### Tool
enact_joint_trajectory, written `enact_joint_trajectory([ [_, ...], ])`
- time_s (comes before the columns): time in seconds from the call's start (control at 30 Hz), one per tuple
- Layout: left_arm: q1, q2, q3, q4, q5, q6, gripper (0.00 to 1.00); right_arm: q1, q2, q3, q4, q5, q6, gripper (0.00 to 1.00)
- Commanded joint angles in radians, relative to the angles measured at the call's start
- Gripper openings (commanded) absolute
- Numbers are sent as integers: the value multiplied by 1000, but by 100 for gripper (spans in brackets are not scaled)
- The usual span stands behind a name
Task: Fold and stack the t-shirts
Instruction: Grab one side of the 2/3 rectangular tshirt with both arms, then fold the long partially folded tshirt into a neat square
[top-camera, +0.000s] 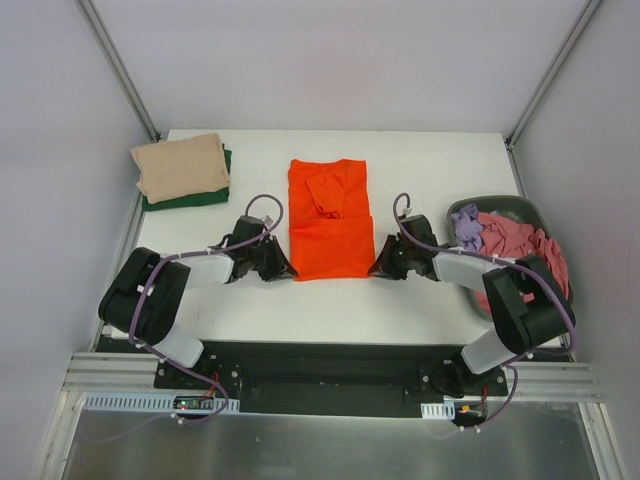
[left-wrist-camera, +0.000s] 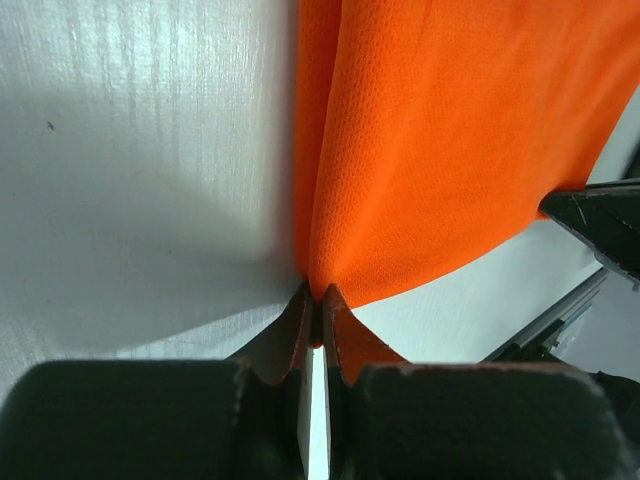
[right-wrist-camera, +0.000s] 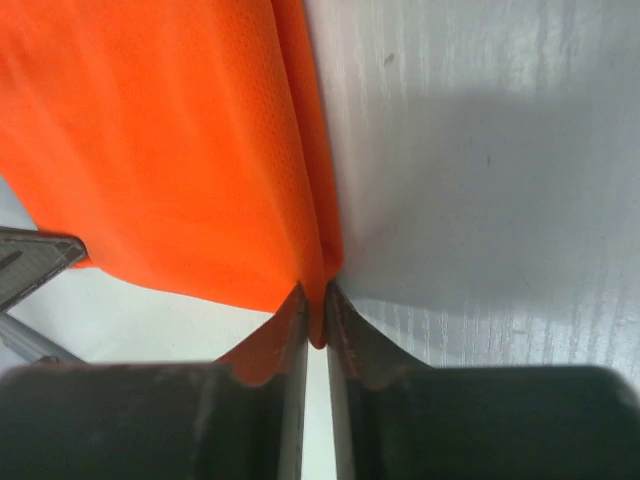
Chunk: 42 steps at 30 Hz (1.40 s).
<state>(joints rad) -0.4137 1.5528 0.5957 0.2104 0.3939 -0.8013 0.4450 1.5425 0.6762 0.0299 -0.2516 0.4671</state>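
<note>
White table (top-camera: 330, 315) is seen from above, closed in by pale walls (top-camera: 330, 60). Two aluminium posts are set at the far corners, left post (top-camera: 118, 68) and right post (top-camera: 555, 75). A dark grey oval basket (top-camera: 503, 203) is placed at the table's right edge; any overhang cannot be told. A black base plate (top-camera: 330, 375) is mounted along the near edge, with a slotted aluminium rail (top-camera: 100, 378) beside it. A brushed metal sheet (top-camera: 300, 450) is laid below that. In the wrist views the tabletop is shown faintly streaked and partly shadowed.

Nothing to read there, folks: no lettering, label, brand, number or sign could be made out in any of the three views.
</note>
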Motion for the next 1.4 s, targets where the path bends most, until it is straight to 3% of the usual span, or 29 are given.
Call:
enact_joint_trajectory([
  [0.0,-10,-28,-31,0,0,1,0,-14,27,-52,8,-18,15,6],
  [0.07,-10,-40,-45,14,45,4,0,-12,12,-59,10,-50,13,1],
  [0.23,-23,-230,-151,6,53,-4,0,-12,-119,-110,-25,-182,-5,1],
  [0.37,-33,-495,-220,-75,65,-12,0,-6,-249,-104,-207,-374,-74,1],
  [0.53,-37,-837,-234,-202,72,-19,0,34,-429,-29,-487,-498,-165,1],
  [0.7,-39,-1002,-194,-324,57,-33,0,40,-558,32,-614,-621,-140,2],
  [0.97,-39,-1068,-168,-351,33,-55,0,41,-614,102,-697,-666,-145,2],
  [1.37,-39,-910,-71,-347,-167,-29,0,-68,-524,178,-608,-522,-153,1],
])
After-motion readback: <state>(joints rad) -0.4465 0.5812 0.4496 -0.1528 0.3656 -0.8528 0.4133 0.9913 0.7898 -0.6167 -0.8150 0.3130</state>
